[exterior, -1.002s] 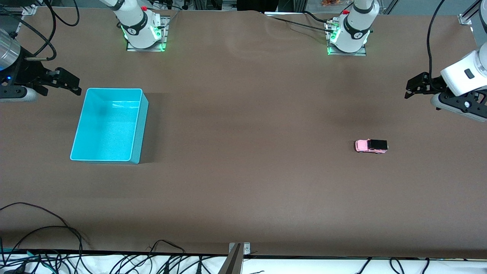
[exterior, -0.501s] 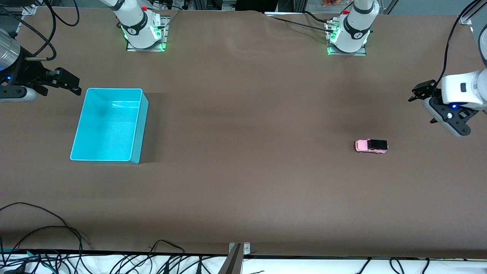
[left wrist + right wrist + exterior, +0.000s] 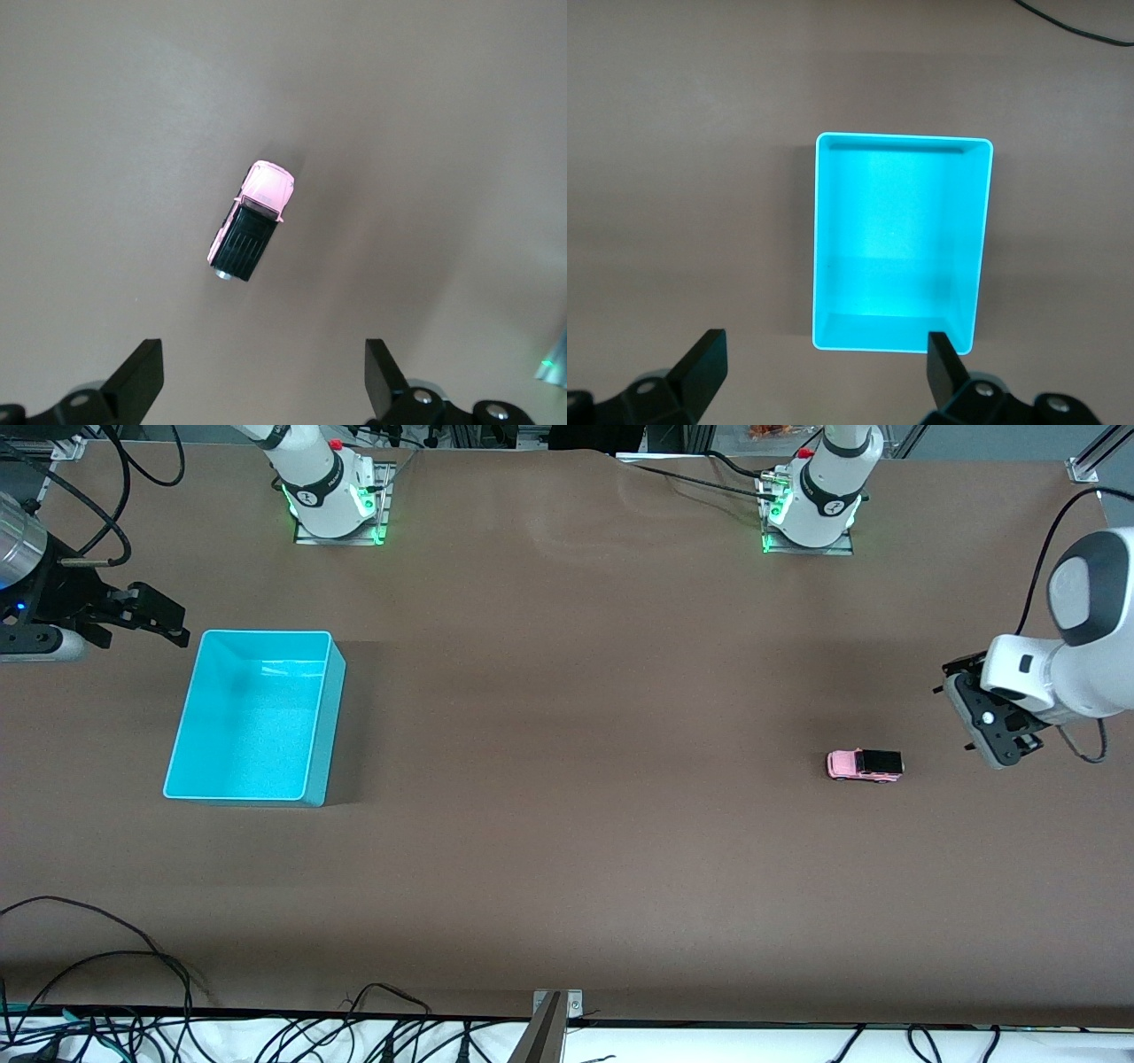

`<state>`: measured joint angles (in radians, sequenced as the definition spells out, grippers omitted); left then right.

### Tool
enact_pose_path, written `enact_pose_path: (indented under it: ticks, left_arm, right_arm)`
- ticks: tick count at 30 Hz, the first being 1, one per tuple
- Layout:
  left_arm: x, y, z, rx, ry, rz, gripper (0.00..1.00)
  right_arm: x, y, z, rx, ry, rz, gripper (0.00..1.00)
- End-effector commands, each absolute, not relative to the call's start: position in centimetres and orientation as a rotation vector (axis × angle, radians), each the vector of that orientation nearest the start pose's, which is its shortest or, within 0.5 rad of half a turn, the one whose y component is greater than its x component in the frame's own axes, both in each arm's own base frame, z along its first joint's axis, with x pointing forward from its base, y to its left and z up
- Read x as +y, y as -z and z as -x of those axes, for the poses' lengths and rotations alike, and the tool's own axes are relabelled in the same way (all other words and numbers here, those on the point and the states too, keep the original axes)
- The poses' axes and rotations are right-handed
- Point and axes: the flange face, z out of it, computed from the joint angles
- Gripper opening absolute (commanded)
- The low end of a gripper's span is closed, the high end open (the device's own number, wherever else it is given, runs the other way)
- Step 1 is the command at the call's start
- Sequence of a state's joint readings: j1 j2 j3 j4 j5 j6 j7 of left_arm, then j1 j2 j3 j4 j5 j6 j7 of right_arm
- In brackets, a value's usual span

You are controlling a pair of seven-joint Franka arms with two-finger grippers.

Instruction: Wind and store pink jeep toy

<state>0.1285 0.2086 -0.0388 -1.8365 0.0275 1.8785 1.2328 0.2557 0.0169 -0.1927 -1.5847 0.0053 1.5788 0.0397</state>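
The pink jeep toy (image 3: 865, 764) stands on the brown table toward the left arm's end; it is light pink with a black rear top. In the left wrist view it (image 3: 252, 221) lies on the table ahead of the spread fingers. My left gripper (image 3: 974, 710) is open and empty in the air, beside the jeep toward the table's end; it shows in its wrist view (image 3: 263, 381). The turquoise bin (image 3: 257, 726) is empty toward the right arm's end. My right gripper (image 3: 164, 622) waits open and empty beside the bin, which shows below it (image 3: 895, 332) in the right wrist view (image 3: 828, 367).
Both arm bases (image 3: 332, 500) (image 3: 811, 509) stand along the table's edge farthest from the front camera. Loose black cables (image 3: 106, 992) and a metal bracket (image 3: 551, 1019) lie along the edge nearest that camera. Wide bare brown table lies between the bin and the jeep.
The left arm has swung in toward the jeep and turned its gripper downward. The jeep, the bin and the right arm have not moved.
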Motion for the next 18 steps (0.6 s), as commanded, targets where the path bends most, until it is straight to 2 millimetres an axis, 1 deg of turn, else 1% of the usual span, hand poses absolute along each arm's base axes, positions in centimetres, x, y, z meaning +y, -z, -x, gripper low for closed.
enact_pose_path:
  ticks: [1, 4, 7, 8, 13, 16, 18]
  left_arm:
    - [5.9, -35.9, -58.3, 1.890, -0.211, 2.592, 1.00]
    - [6.0, -32.9, -58.3, 1.995, -0.200, 2.519, 1.00]
    - [6.3, -29.7, -58.7, 2.081, -0.203, 2.468, 1.00]
    - [6.3, -28.9, -59.0, 2.105, -0.188, 2.442, 1.00]
    - [6.5, -26.1, -59.8, 2.227, -0.124, 2.301, 1.00]
    - [7.6, -25.4, -59.9, 2.241, -0.103, 2.275, 1.00]
    - [7.6, -24.8, -60.0, 2.244, -0.095, 2.267, 1.00]
  right_arm:
    - [3.6, -61.6, -55.8, -0.031, -0.037, 3.149, 1.00]
    - [3.6, -61.6, -55.8, -0.029, -0.037, 3.149, 1.00]
    - [3.6, -61.6, -55.8, -0.029, -0.037, 3.149, 1.00]
    - [3.6, -61.6, -55.8, -0.031, -0.037, 3.149, 1.00]
    - [3.6, -61.5, -55.8, -0.031, -0.040, 3.150, 1.00]
    - [3.6, -61.6, -55.8, -0.031, -0.037, 3.149, 1.00]
    - [3.6, -61.6, -55.8, -0.031, -0.037, 3.149, 1.00]
